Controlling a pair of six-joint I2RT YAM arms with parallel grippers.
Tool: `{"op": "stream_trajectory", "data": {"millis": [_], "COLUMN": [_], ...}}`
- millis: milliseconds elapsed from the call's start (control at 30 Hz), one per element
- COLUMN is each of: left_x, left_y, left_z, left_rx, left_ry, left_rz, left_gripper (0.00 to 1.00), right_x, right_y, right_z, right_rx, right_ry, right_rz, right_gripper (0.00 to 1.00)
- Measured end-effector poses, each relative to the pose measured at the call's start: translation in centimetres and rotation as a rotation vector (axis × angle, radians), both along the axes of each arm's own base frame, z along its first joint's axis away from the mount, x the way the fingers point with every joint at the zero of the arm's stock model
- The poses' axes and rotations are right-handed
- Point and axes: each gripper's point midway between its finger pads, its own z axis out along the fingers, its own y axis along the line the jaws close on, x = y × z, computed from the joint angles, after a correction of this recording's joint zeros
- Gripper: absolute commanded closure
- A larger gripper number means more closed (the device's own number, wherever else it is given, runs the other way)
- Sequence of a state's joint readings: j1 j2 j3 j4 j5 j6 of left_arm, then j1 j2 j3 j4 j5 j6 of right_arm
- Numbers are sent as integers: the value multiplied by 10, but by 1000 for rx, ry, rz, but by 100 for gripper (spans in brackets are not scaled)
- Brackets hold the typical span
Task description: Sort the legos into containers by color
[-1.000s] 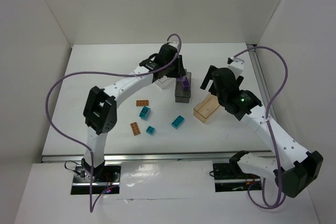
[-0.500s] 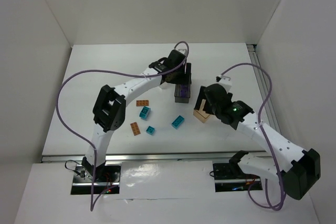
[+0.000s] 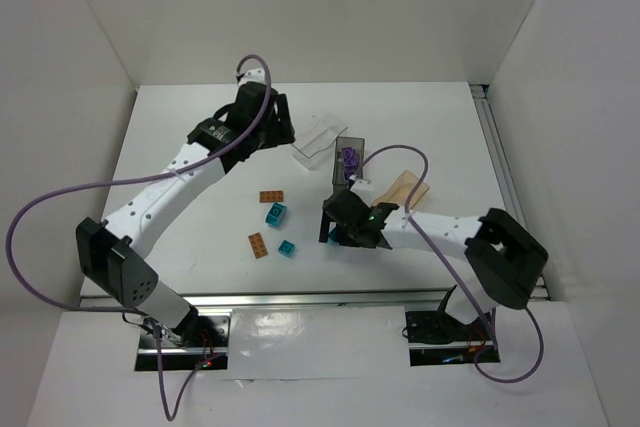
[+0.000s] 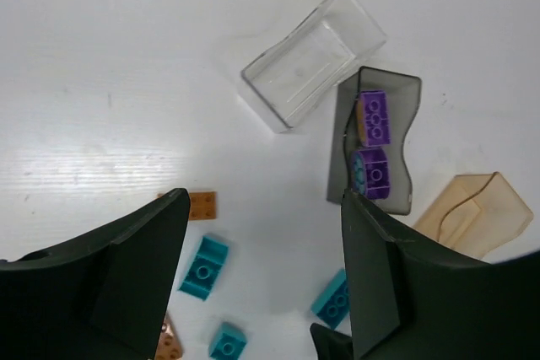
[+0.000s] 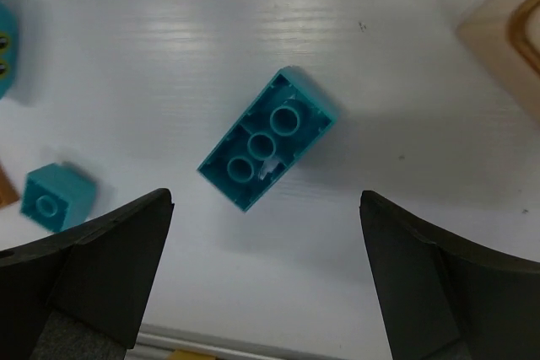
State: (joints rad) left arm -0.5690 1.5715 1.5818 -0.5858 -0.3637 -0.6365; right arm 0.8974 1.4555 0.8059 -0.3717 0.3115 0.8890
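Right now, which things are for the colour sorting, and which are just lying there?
For the job: purple studded bricks, teal studded bricks, flat orange-brown bricks; clear plastic tray, dark smoky-grey tray, tan tray.
Just there: purple cables, silver metal rail.

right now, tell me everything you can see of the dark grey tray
The dark grey tray is a small rectangular open-top container of smoky translucent plastic. It stands upright on the white table. Two purple bricks lie inside it, one behind the other along its length. One end corner sits close against a corner of the clear tray; whether they touch cannot be told. The tan tray lies apart from it on the other side.
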Motion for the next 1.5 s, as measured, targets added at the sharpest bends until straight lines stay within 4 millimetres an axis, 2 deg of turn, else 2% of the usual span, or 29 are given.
{"op": "stream_trajectory", "data": {"millis": [100, 300, 433, 467, 567, 600, 667, 767, 867, 967, 1033, 1100, 1200, 1300, 1467, 1500], "left_x": [-8, -15, -19, -20, -21, -21, -21, -25, -26, -28, -32, -40, -54, -61, -83, -87], "left_y": [22, 38, 44, 45, 46, 48, 49, 52, 55, 58, 60, 62, 60, 51, 42, 41], "left_z": [-4, -29, -38, -38, -35, -34, -32, -34, -39, -47, -61, -80, -109, -131, -170, -175], "left_rx": [19, 57, 71, 71, 66, 64, 61, 64, 71, 83, 98, 124, 166, 192, 255, 265], "left_ry": [7, 65, 91, 90, 84, 80, 74, 72, 82, 95, 118, 159, 236, 294, 394, 408], "left_rz": [45, 70, 78, 79, 81, 85, 87, 91, 95, 97, 96, 86, 59, 25, -32, -40], "left_gripper": [20, 20, 20, 20, 20, 20, 20, 20, 20, 20, 19, 14, 9, 5, 4, 3], "right_x": [1, 23, 36, 39, 40, 40, 40, 37, 36, 44, 55, 63, 68, 70, 73, 73], "right_y": [6, 38, 52, 53, 50, 49, 47, 42, 28, 10, -9, -37, -78, -113, -146, -151], "right_z": [-26, -24, -25, -26, -28, -27, -26, -21, 1, 46, 74, 92, 92, 75, 60, 58], "right_rx": [-29, -4, -20, -28, -57, -65, -91, -140, -171, -134, -93, -78, -106, -178, -236, -241], "right_ry": [51, 15, -14, -21, -30, -33, -43, -61, -104, -181, -236, -274, -279, -242, -196, -190], "right_rz": [-21, -37, -39, -41, -45, -45, -45, -41, -58, -116, -181, -256, -347, -400, -438, -443], "right_gripper": [5, 17, 36, 46, 63, 74, 79, 80, 80, 78, 77, 77, 76, 76, 71, 63]}}
